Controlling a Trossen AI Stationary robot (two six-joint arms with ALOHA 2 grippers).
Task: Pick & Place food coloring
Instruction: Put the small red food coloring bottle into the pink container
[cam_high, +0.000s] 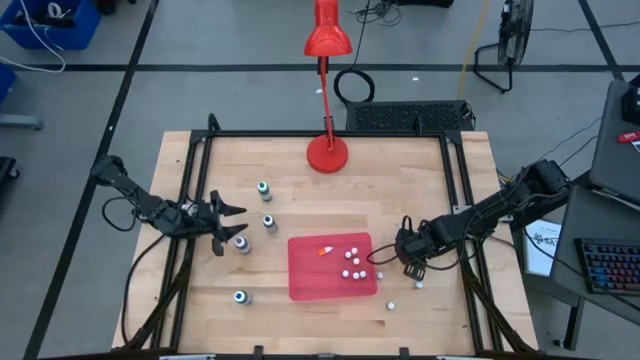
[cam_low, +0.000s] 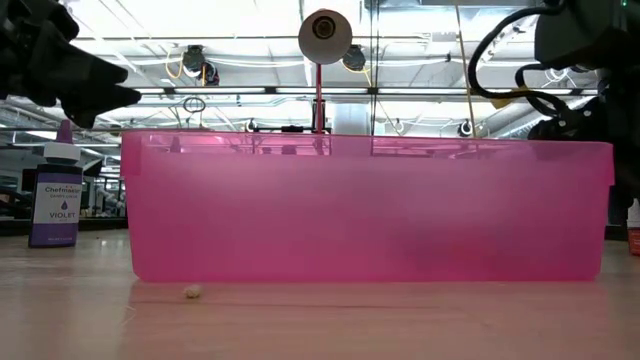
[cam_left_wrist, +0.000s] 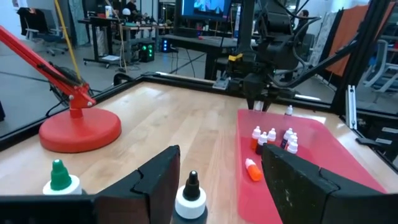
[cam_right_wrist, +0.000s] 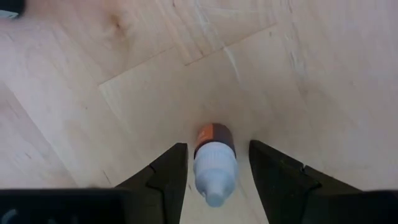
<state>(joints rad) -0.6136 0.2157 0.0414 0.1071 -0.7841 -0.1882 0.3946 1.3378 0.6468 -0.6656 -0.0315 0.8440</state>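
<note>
The food coloring is a set of tiny dropper bottles. Several lie in the high-walled pink bin (cam_high: 305, 285), one of them orange-tipped (cam_left_wrist: 252, 169). Others stand loose on the wood: a green-capped one (cam_high: 264, 189), a dark-tipped one (cam_left_wrist: 191, 198), a violet one (cam_low: 55, 195). My right gripper (cam_right_wrist: 216, 149) points down just right of the bin, open. A white-capped bottle with an orange-brown body (cam_right_wrist: 214, 163) is between its fingers, with a gap on each side. My left gripper (cam_left_wrist: 217, 186) hangs level and open at the table's left, facing the dark-tipped bottle.
A red desk lamp stands with its round base (cam_high: 327, 152) at the far middle of the table. Two small bottles (cam_high: 420, 284) (cam_high: 391, 306) lie on the wood right of the bin. A dark frame rail (cam_high: 460, 200) borders the table.
</note>
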